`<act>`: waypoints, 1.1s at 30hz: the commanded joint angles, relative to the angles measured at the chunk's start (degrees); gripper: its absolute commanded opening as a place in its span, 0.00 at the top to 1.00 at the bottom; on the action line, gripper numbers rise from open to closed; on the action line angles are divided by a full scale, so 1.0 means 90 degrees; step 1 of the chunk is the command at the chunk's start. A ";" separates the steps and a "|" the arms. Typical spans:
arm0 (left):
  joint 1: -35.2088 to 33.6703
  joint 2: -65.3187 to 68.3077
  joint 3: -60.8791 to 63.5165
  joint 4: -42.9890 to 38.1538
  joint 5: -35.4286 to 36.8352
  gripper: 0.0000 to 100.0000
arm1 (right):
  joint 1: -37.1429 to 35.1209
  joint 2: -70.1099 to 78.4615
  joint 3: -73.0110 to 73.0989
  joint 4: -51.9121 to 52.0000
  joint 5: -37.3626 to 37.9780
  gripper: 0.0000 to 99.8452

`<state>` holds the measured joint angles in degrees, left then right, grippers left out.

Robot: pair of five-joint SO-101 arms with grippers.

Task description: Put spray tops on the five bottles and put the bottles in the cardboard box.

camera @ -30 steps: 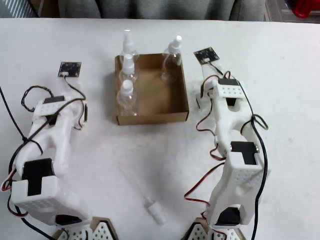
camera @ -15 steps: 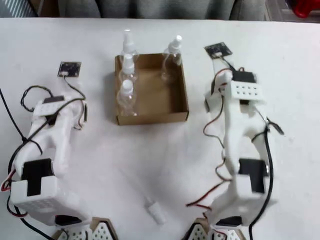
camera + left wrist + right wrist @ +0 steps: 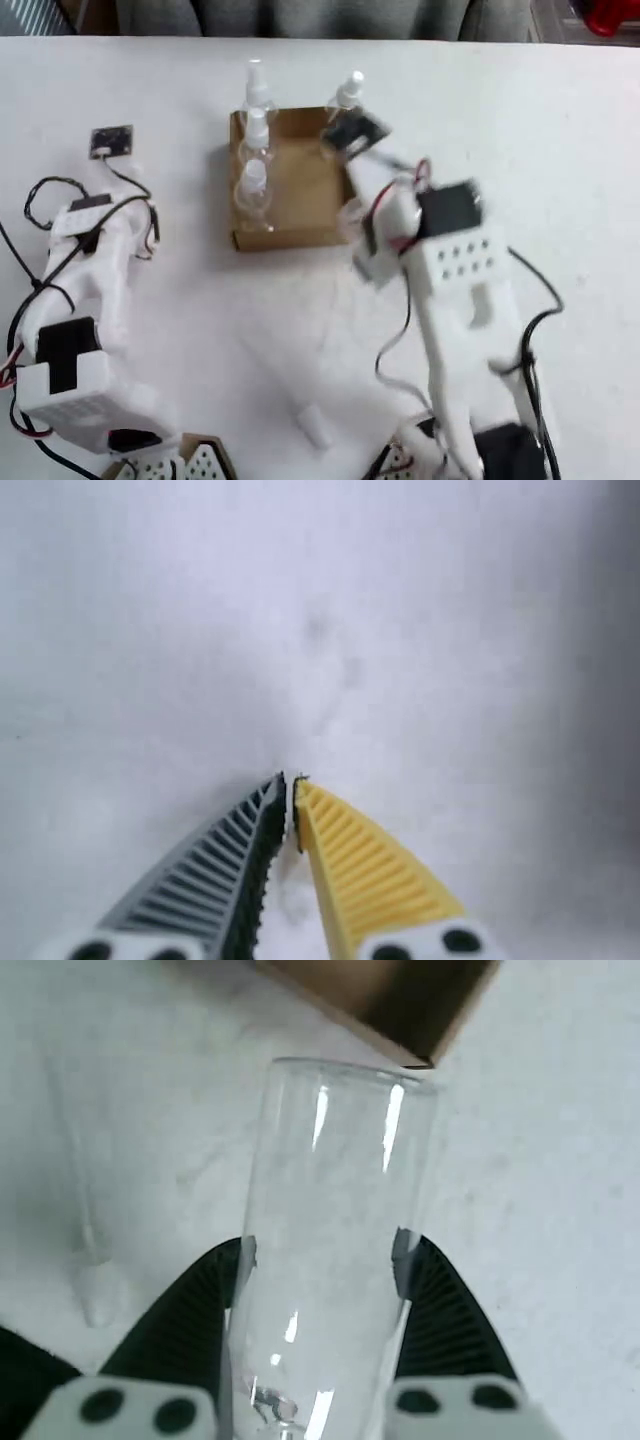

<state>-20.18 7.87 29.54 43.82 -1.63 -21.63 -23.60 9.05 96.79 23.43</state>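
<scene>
Spray top: loose on the desk, nearest edge.
Left jaws: together, empty, low over the desk.
Right jaws: clamped on the topless bottle — hold it upright and steady so the top seats straight.
Cardboard box: farthest — four topped bottles stand inside.

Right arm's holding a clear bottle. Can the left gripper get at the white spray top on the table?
Probably yes: the white spray top lies on bare white table, and the shut left gripper holds nothing.
</scene>
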 commanded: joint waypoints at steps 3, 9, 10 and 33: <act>-0.0454 -0.0386 -0.0029 -0.0625 0.0498 0.98 | -0.2007 -0.1441 0.1319 -0.0581 0.0010 0.98; -0.0982 -0.0376 -0.0020 -0.1094 0.1123 0.98 | -0.3082 -0.1822 0.3683 -0.3140 0.0059 0.98; -0.1060 -0.0376 -0.0020 -0.1143 0.1231 0.98 | -0.3189 -0.1783 0.4054 -0.3707 0.0059 0.98; -0.1880 -0.0366 -0.0020 -0.1641 0.2794 0.98 | -0.3775 0.0894 0.4943 -0.8396 0.0068 0.79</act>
<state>-36.44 7.87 29.54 30.37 22.90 -55.38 -15.34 55.03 22.51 23.43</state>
